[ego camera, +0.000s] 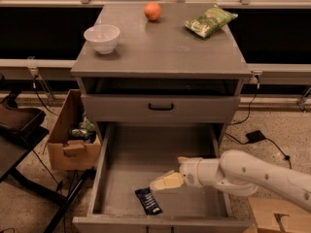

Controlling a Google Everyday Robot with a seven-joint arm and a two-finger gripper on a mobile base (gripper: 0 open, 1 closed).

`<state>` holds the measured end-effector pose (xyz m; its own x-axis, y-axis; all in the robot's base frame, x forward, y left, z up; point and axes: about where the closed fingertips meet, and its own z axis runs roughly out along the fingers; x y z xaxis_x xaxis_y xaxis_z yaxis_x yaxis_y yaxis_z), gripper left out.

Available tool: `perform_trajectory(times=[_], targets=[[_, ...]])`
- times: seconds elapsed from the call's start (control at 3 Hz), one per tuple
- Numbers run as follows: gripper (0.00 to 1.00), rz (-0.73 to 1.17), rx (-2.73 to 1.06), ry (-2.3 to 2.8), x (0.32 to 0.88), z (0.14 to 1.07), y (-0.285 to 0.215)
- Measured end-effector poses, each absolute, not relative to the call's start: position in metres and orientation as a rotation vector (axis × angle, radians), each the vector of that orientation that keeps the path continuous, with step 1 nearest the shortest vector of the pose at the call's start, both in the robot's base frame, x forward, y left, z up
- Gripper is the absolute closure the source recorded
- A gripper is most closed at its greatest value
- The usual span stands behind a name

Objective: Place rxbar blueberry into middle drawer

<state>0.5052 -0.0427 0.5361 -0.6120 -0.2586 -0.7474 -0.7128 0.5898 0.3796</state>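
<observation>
The rxbar blueberry (148,201), a small dark navy bar with pale print, lies flat on the floor of the open middle drawer (125,154), near its front wall. My gripper (163,182) hangs inside the drawer on the white arm that reaches in from the right. Its pale fingers (167,181) are spread and hold nothing. They sit just above and to the right of the bar, apart from it.
On the cabinet top stand a white bowl (101,37), an orange (152,10) and a green chip bag (210,21). A shut drawer with a black bar handle (161,107) is above. A cardboard box (73,140) stands at the left, and a cable with a black adapter (255,136) lies at the right.
</observation>
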Motion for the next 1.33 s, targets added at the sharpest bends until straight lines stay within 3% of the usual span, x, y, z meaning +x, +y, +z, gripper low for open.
perform_trajectory(times=[0.67, 1.33], targets=[[0.00, 0.680, -1.048, 2.248, 0.499, 0.657, -0.118], [0.00, 0.429, -1.257, 2.549, 0.490, 0.732, -0.147]])
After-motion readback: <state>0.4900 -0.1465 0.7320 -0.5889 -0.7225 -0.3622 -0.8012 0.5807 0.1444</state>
